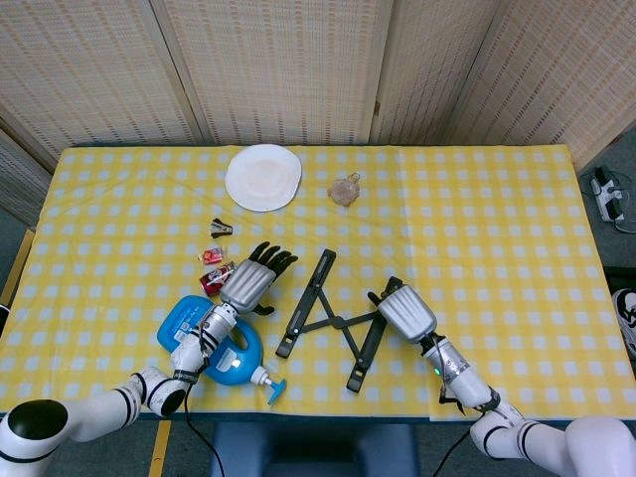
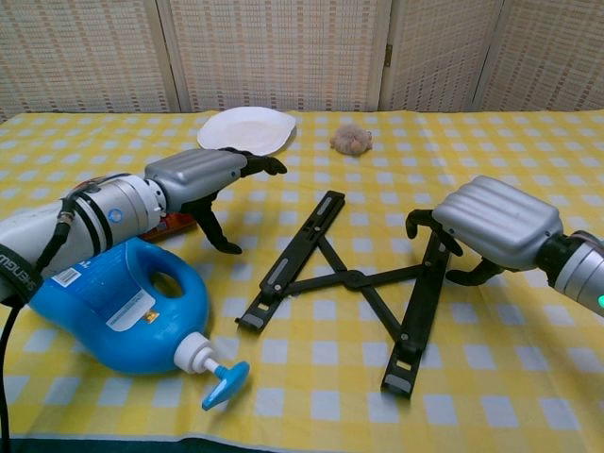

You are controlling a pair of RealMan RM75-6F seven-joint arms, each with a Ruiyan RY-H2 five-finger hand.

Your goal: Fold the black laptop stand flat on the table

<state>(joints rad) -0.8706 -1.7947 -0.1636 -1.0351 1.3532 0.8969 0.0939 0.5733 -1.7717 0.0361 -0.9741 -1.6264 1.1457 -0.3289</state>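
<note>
Overhead, yellow checked tablecloth [image 1: 477, 209], woven screens [image 1: 278, 60] behind; left hand [image 1: 248, 283] spread, right hand [image 1: 402, 313] curled over laptop stand [image 1: 338, 320].

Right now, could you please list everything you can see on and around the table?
stand: 1, black, opened in an X, front centre of the table
bottle: 1, blue with a white pump, lying front left
plate: 1, white, far side, left of centre
fuzzy lump: 1, beige, right of the plate
red packets: small, red and white, left of the stand, count unclear
clip: 1, dark, beyond the packets
tablecloth: 1, yellow and white check
screens: woven, beige, behind the table
left hand: grey, holds nothing, left of the stand
right hand: grey, fingers curled at the stand's right bar
</note>
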